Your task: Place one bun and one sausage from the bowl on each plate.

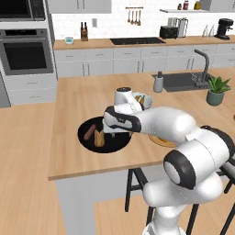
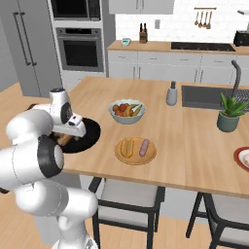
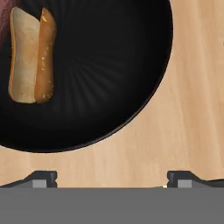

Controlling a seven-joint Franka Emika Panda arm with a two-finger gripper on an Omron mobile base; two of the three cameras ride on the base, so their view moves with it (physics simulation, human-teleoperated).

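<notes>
My gripper point(image 3: 111, 177) stood with its jaws spread as wide as they go and nothing between them; in the hand view the two dark tips rose at the bottom, over bare wooden counter point(image 3: 192, 109) just outside the rim of the bowl point(image 3: 109, 65); I judged I had it hovering there so as to come across over what remained inside.

Within the black bowl, in the hand view, lay one split bun point(image 3: 31, 54), pale on one half and toasted brown on the other; beside it at the picture's edge showed a dark reddish sliver, which I took for the sausage point(image 1: 90, 130), plainer in the left base view where it lay next to the bun inside the dish; both sat well to one side of the jaws, not yet under them.

Further out, in the right base view, the tan plate point(image 2: 151, 156) sat near the counter's front edge with a bun point(image 2: 126, 147) and a sausage point(image 2: 144, 147) side by side on it; I judged that plate served. The red-rimmed plate point(image 2: 239, 156) lay far off at the right edge, past a potted plant point(image 2: 228, 114); what it carried I could not tell. A white fruit bowl point(image 2: 127, 112) stood behind the tan plate, apart from it.
</notes>
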